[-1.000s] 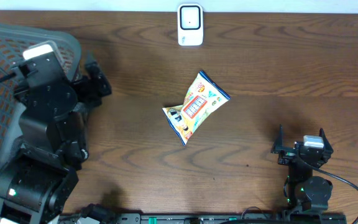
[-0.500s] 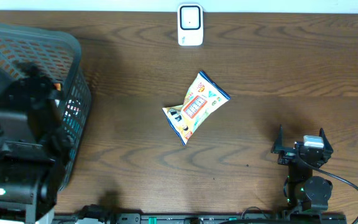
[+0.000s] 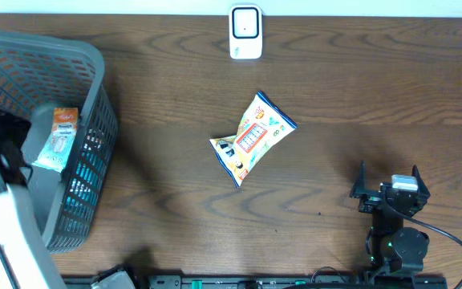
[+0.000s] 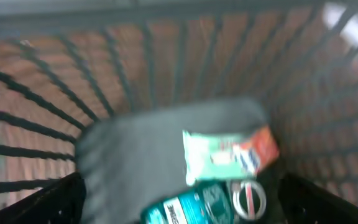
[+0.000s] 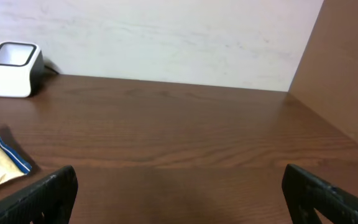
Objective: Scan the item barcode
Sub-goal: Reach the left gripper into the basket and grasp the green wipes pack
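Left gripper (image 4: 182,208) aimed into basket (image 3: 95,64) at 9 o'clock, jaws spread, empty: likely lining up a pick. Right gripper (image 3: 388,173) parked at 5 o'clock, jaws spread, empty. Snack bag (image 3: 253,138) lies centre; scanner (image 3: 245,32) at 12 o'clock, probably within reach of both arms.

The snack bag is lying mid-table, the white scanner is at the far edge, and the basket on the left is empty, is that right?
Not quite: the basket isn't empty. The overhead view shows a packet lying inside it. The snack bag does lie mid-table, with the white scanner at the far edge.
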Robot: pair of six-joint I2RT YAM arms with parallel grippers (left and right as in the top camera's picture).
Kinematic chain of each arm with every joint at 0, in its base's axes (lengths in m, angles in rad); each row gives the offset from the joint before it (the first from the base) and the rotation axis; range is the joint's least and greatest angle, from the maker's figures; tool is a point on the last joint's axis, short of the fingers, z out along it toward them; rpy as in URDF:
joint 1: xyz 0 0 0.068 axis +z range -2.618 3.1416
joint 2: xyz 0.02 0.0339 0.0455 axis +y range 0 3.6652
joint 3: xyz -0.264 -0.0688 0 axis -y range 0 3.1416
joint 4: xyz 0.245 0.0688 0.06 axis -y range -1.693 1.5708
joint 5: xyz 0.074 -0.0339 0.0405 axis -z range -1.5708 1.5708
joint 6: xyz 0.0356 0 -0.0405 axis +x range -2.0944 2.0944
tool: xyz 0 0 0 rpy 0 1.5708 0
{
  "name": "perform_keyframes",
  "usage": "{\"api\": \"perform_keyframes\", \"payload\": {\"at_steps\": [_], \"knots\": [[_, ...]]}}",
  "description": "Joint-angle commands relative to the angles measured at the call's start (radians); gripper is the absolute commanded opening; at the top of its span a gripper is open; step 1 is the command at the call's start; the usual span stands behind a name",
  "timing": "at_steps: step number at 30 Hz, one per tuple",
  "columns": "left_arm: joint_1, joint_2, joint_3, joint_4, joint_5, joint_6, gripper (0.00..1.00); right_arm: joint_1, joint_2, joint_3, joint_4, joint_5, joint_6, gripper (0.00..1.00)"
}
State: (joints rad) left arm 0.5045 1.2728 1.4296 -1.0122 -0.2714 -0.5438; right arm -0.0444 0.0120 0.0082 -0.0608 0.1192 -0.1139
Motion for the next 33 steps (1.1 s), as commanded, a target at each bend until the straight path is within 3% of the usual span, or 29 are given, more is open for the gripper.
{"api": "perform_keyframes", "payload": {"at_steps": [1,13,18,33], "knots": [[0.019,0.117,0.008,-0.006,0.168,0.05,0.98,0.0,-0.006,-0.003,-0.002,-0.006,-0.007,0.99],[0.068,0.411,-0.032,0.026,0.172,0.043,0.98,-0.001,-0.006,-0.003,-0.002,-0.006,-0.007,0.99],[0.108,0.524,-0.035,0.103,0.3,0.095,0.98,-0.001,-0.006,-0.003,-0.002,-0.006,-0.007,0.99],[0.108,0.675,-0.099,0.187,0.341,0.095,0.98,-0.001,-0.006,-0.003,-0.002,-0.006,-0.007,0.99]]}}
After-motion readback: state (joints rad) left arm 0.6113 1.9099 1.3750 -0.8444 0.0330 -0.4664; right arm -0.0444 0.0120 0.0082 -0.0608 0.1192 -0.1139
